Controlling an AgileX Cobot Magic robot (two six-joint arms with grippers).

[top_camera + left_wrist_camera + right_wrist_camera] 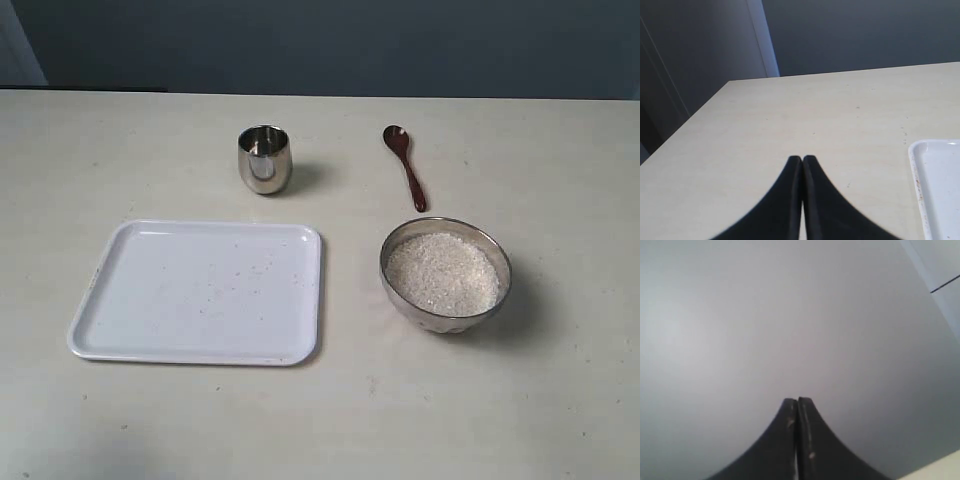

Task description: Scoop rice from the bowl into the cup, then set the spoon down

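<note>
Beige table [560, 400] bears the spoon [405, 165], apart from both closed jaws.

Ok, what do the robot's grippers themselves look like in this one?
The left gripper shows two matte black fingers curving from a broad base to a narrow tip. The right gripper looks alike, with small pale flecks. No cables or arm links are in view.

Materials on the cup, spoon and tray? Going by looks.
Cup: polished metal, likely steel; mirror-like reflections on its wall.
Spoon: looks like dark reddish-brown wood with slight sheen; lacquer or plastic not ruled out.
Tray: smooth white, probably plastic; rounded moulded rim.
</note>
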